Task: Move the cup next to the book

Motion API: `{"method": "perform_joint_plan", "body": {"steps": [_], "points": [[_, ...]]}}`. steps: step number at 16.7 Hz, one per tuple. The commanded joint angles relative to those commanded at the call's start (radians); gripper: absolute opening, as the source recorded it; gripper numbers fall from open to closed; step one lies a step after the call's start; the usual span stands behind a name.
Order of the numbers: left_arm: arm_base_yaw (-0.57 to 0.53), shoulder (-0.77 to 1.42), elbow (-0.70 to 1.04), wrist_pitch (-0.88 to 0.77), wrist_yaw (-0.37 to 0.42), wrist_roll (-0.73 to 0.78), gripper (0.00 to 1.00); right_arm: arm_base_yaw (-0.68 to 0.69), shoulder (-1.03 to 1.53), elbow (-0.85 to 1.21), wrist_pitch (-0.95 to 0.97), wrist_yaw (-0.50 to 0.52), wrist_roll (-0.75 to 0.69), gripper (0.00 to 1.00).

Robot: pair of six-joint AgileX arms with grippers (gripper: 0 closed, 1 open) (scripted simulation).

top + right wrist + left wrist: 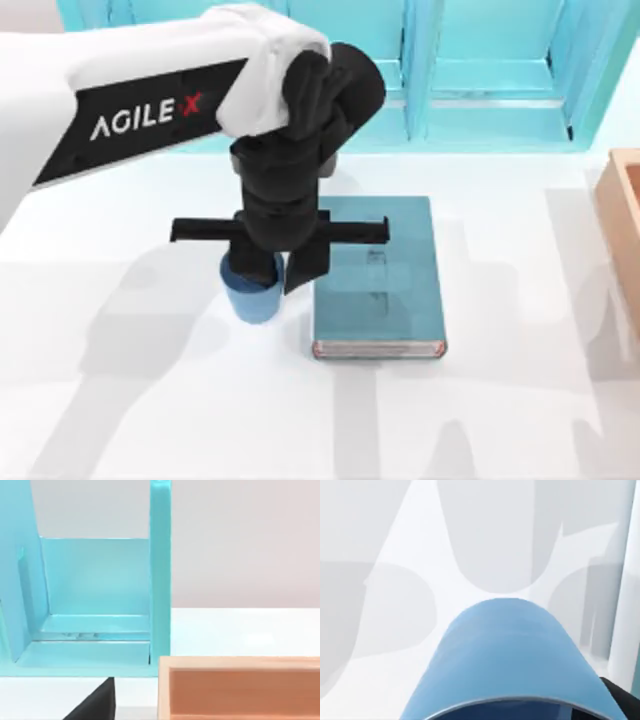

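From above, the left arm (170, 90) reaches in from the top left corner and bends down over the middle of the white table (120, 420). Its left gripper (268, 272) hangs straight over the cup (250, 298), which stands on the table just beside the book's left edge, near the book's front corner. The dark fingers (300, 270) reach down around the cup's rim, one on the side toward the book, but the gripper body covers the contact, so I cannot tell whether they are pressing the cup or merely straddling it. The book (378, 285) lies flat, cover up, its pale page edge with reddish trim facing the front of the table. A turquoise shelf unit (480, 70) runs along the back, and the corner of a wooden box (622, 215) sits at the right edge.

In the left wrist view, the cup (505, 655) sits very close to the camera, its light-blue wall and rim against the white table (420, 540), with what seems to be a dark finger tip (625, 697) beside it.

In the right wrist view, the shelf unit (95, 590) stands behind the wooden box (240, 690) on the table (240, 630).
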Motion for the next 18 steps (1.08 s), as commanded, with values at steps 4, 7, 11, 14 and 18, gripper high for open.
{"method": "perform_joint_plan", "body": {"steps": [4, 7, 11, 14, 18], "points": [[0.000, 0.000, 0.000, 0.000, 0.000, 0.000, 0.38, 0.000, 0.000, 0.000, 0.000, 0.000, 0.000, 1.00], [0.000, 0.000, 0.000, 0.000, 0.000, 0.000, 0.60, 0.000, 0.000, 0.000, 0.000, 0.000, 0.000, 1.00], [0.000, 0.000, 0.000, 0.000, 0.000, 0.000, 0.90, 0.000, 0.000, 0.000, 0.000, 0.000, 0.000, 1.00], [0.000, 0.000, 0.000, 0.000, 0.000, 0.000, 1.00, 0.000, 0.000, 0.000, 0.000, 0.000, 0.000, 1.00], [0.000, 0.000, 0.000, 0.000, 0.000, 0.000, 1.00, 0.000, 0.000, 0.000, 0.000, 0.000, 0.000, 1.00]]}}
